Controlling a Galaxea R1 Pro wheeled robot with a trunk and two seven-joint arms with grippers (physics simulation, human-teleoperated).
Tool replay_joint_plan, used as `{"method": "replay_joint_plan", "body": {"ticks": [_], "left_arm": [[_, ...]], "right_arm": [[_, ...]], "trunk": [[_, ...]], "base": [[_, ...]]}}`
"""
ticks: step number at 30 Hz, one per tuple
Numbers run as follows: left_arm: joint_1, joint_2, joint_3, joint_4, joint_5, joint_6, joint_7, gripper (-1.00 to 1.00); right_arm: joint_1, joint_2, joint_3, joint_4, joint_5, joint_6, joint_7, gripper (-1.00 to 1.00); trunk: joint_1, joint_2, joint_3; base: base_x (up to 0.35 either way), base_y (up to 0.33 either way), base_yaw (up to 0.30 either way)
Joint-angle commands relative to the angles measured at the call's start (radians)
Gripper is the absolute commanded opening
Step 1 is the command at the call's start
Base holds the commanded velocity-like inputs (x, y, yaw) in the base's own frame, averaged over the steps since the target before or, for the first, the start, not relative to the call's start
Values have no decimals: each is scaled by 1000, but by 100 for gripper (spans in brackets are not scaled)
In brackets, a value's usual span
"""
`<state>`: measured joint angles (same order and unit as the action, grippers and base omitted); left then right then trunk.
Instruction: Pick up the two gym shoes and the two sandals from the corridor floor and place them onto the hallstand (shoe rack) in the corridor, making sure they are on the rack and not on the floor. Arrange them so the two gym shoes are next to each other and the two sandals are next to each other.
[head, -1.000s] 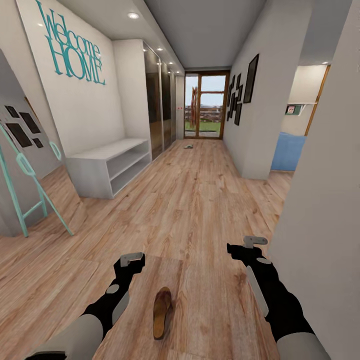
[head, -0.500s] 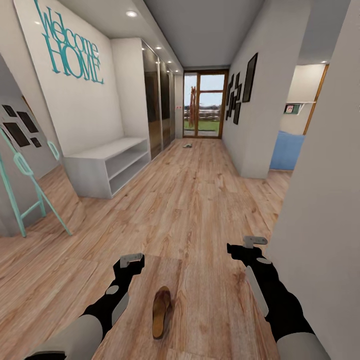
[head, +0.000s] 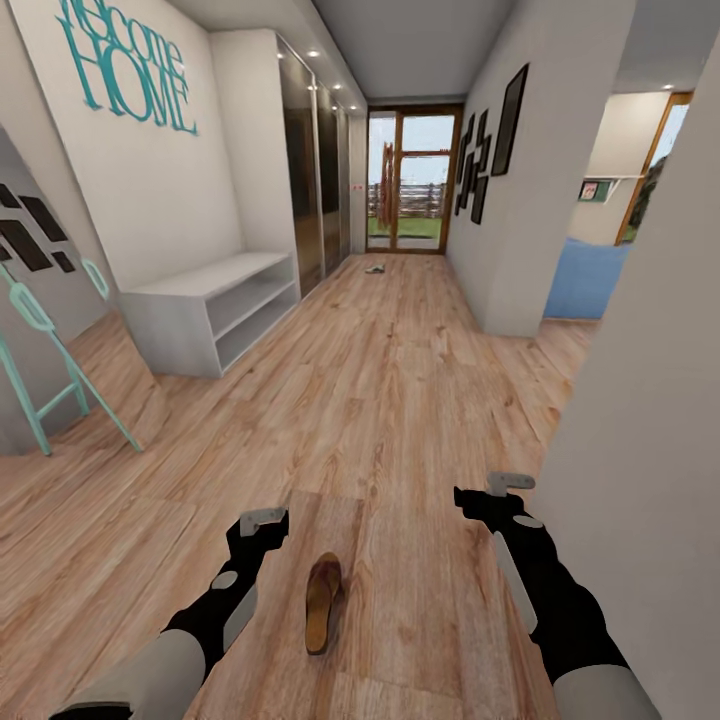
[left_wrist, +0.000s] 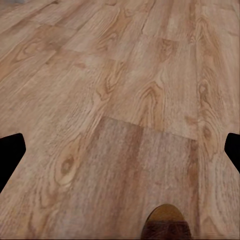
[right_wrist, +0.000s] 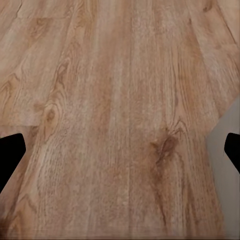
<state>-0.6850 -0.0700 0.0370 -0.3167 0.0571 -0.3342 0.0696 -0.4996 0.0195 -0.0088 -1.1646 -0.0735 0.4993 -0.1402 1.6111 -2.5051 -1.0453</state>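
Observed one sandal (head: 323, 602) flat on corridor floor (head: 400, 400) between left gripper (head: 263, 520) and right gripper (head: 508, 484), both spread.

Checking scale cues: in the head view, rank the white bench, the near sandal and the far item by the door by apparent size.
1. White bench.
2. Sandal, enlarged by nearness.
3. Far item, a speck; true size unsure.

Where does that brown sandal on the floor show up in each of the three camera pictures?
Head view: the sandal lies low in the picture on the wood floor, between the left gripper and the right gripper, nearer the left one.
Left wrist view: one rounded end of it pokes in at the bottom edge.
Right wrist view: I cannot find it among the planks.
Shared landmark: the wood-grain floor planks.
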Motion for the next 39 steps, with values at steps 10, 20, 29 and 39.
{"method": "replay_joint_plan", "body": {"ticks": [10,20,29,39], "left_arm": [[-1,-1,3,1,6,-3,-2,100],[-1,-5,-58,-1,-12,-4,-7,100],[1,-30,-160,0,-20,-5,-7,100],[1,-31,-161,1,-19,-5,-7,100]], "right_arm": [[0,0,0,-2,-8,4,-6,100],[0,0,0,-3,-8,4,-6,100],[0,0,0,-4,-8,4,-5,100],[0,0,0,-4,-8,5,-5,100]], "trunk": [[4,-3,-56],[9,-5,-111],[13,-7,-161],[17,-10,-216]], "base": [[0,0,0],[0,0,0],[0,0,0],[0,0,0]]}}
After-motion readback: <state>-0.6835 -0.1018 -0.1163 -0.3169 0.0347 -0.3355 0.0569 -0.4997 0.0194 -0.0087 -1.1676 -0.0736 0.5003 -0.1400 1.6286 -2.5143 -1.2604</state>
